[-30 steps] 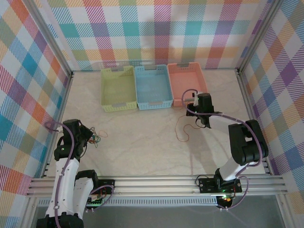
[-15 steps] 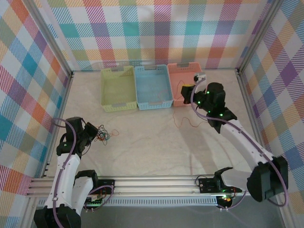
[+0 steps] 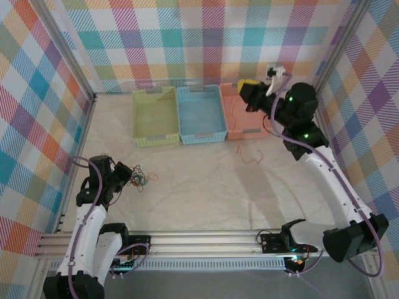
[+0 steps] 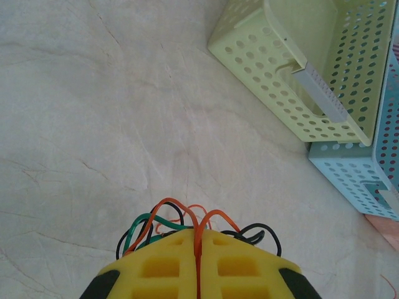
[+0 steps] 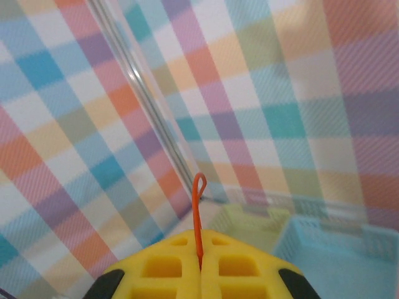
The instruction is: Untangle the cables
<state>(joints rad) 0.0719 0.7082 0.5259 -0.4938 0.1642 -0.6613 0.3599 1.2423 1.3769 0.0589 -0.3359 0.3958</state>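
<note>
The left gripper (image 3: 128, 175) is sitting low at the near left of the counter (image 3: 199, 193), clamping shut on a tangle (image 3: 142, 179) of orange, green and black cables. The right gripper (image 3: 246, 93) is hanging high over the orange basket (image 3: 240, 132), pinching a red cable (image 3: 251, 158) whose tail seems to be trailing onto the counter just near of the basket.

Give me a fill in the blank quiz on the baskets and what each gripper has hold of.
1. ___ baskets stand in a row on the table.
2. The middle basket is ___.
3. The left gripper pinches a tangle of orange, black and ___ cables.
4. The right gripper is ___ on one red cable.
Missing words: three, blue, green, shut.
</note>
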